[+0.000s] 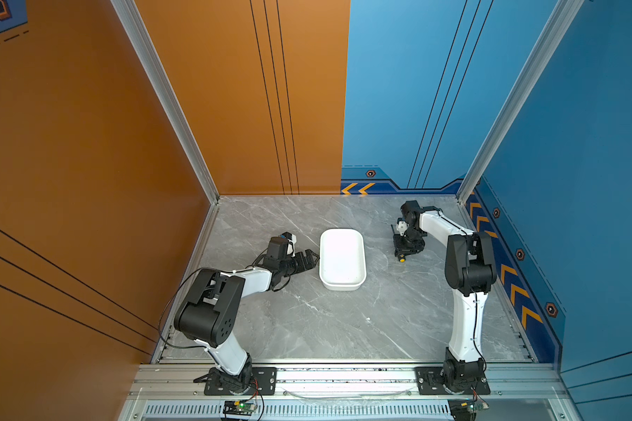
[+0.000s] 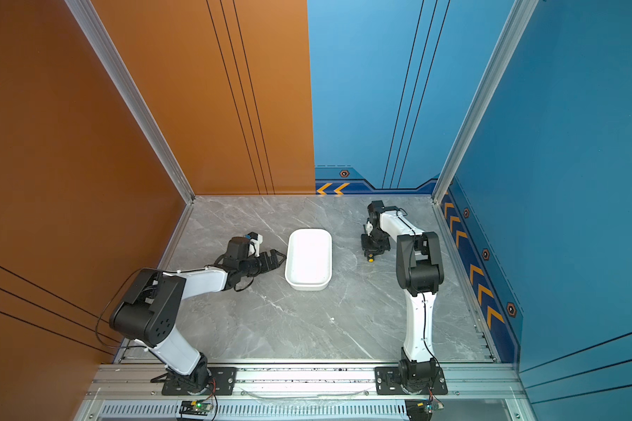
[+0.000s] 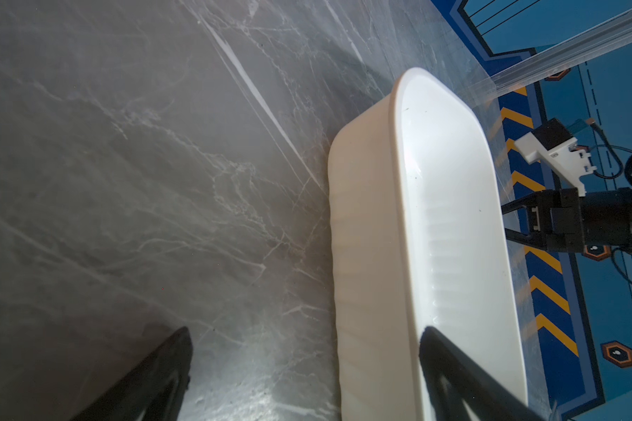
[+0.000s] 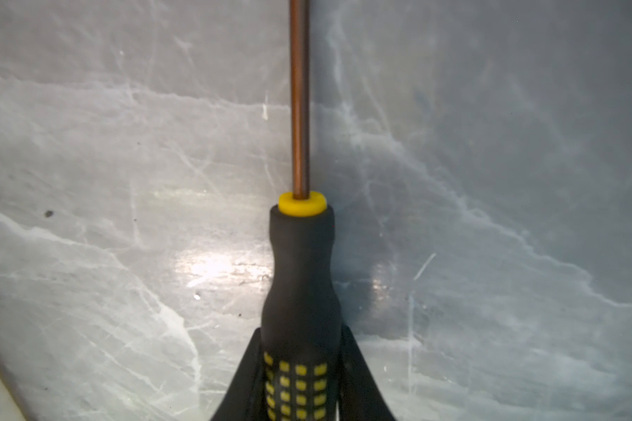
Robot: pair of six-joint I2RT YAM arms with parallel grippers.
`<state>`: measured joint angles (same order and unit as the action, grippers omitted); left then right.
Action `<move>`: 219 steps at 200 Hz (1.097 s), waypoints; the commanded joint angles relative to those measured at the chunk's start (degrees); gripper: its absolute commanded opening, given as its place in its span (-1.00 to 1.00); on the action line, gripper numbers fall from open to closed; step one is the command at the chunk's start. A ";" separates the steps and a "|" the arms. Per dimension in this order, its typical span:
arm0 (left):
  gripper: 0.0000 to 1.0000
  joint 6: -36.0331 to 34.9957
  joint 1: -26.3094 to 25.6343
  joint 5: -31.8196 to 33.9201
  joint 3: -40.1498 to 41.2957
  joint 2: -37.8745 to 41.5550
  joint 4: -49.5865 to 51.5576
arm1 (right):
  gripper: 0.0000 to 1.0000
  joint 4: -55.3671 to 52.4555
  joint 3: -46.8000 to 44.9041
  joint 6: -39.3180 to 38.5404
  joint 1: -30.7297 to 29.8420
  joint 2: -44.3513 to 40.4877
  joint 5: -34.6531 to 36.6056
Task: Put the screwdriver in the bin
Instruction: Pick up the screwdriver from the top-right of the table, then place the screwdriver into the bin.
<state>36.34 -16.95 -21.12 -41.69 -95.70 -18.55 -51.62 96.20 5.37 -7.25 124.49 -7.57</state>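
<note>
In the right wrist view, the screwdriver (image 4: 301,273) is being gripped by the right tool (image 4: 301,330), its fingers closed against the matte black, yellow-dotted handle. A yellow collar and a thin, brownish-gleaming shaft are being shown over the glossy grey veined desk (image 4: 125,182). In both top views only the yellow end cap (image 1: 402,259) is being revealed beneath that tool, well apart from the smooth white round-cornered bin (image 1: 342,255). The left tool (image 3: 307,330) is being seen spread wide at the bin's wall.

R claw (image 4: 301,330) clamped on screwdriver (image 4: 301,262) at yellow-dotted handle, shaft pointing away over grey marble tabletop (image 4: 125,182)
</note>
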 commanded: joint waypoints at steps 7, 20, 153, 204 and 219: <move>0.96 0.92 0.04 -2.39 -1.37 -0.11 0.08 | -0.66 -2.13 0.79 0.54 -1.04 -5.11 -2.33; 0.96 1.17 0.39 -3.02 -1.60 -0.01 0.06 | -0.68 -2.50 1.07 0.98 -1.35 -7.28 -2.71; 0.96 -3.46 3.93 -7.10 -1.09 4.74 5.16 | -0.75 -4.50 3.78 16.99 -21.94 -16.72 -3.41; 0.96 -3.24 6.35 -7.75 0.98 6.30 5.31 | -0.77 0.36 2.76 24.52 -28.46 -12.84 -2.02; 0.96 -3.16 6.57 -7.84 1.37 6.71 5.32 | -0.81 1.50 2.10 26.25 -29.28 -11.76 -2.00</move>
<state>34.26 -10.98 -27.29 -41.47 -90.39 -14.66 -52.95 98.67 26.35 -35.42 110.96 -11.25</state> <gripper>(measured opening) 0.979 0.240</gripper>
